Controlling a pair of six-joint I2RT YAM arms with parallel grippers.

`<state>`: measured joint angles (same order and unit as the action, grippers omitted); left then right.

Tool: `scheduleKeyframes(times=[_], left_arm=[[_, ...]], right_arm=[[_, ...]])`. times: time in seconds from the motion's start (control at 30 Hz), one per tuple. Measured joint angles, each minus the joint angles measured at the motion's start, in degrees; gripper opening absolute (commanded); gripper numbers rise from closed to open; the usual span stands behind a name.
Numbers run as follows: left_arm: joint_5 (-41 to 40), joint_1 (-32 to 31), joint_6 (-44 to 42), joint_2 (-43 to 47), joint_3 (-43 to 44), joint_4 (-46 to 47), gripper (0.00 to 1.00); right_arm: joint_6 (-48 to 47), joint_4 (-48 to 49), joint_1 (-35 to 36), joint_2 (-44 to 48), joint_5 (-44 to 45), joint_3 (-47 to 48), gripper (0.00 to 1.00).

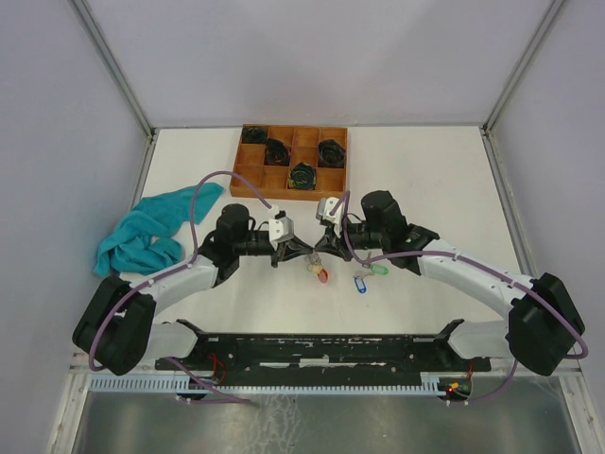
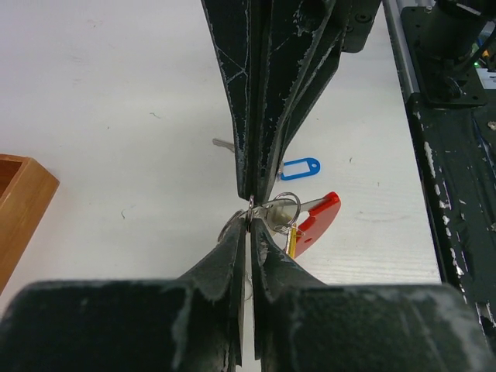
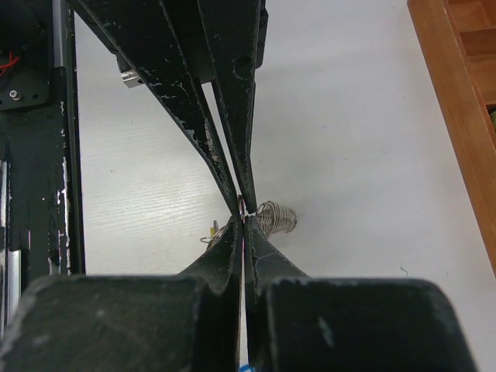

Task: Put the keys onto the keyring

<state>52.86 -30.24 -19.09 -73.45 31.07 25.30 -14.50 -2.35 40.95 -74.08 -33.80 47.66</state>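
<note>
Keyring (image 2: 284, 206) pinched between left end effector (image 2: 248, 225), right end effector (image 3: 242, 221), tips meeting

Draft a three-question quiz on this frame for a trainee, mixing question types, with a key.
1. True or false: the blue tag already hangs from the keyring.
2. On which side of the table does the teal cloth lie? A) the left arm's side B) the right arm's side C) dead centre, between the arms
3. Short answer: what do the left gripper and the right gripper both pinch?

Key
1. False: it lies on the table, apart from the ring.
2. A
3. The keyring, which carries the red tag.
</note>
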Motion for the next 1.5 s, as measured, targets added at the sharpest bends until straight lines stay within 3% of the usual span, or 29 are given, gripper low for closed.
scheduleKeyframes(times=[0.17, 0.37, 0.57, 0.7, 1.17, 1.5], left_arm=[[0.9, 0.61, 1.79, 0.0, -0.94, 2.67, 0.03], [1.42, 1.33, 4.81, -0.11, -1.62, 5.09, 0.03], [1.55, 1.62, 5.53, -0.13, -1.7, 5.38, 0.03], [1.16, 1.97, 5.38, -0.15, -1.7, 4.35, 0.03], [0.13, 2.05, 4.46, 0.0, -1.64, 3.28, 0.03], [-0.5, 2.05, 4.44, 0.26, -1.6, 2.99, 0.03]], right_arm=[[0.13, 0.59, 0.04, 0.04, -0.04, -0.11, 0.01], [0.2, 1.44, 0.15, 0.04, -0.09, -0.26, 0.01], [1.11, 0.98, 0.2, 0.39, 0.46, -0.26, 0.29], [2.4, -3.54, 0.2, 2.62, 2.29, 0.0, 0.38], [19.87, -26.34, 0.2, 1.07, 21.27, 6.69, 0.39], [26.67, -30.18, 0.2, -6.16, 30.38, 4.7, 0.39]])
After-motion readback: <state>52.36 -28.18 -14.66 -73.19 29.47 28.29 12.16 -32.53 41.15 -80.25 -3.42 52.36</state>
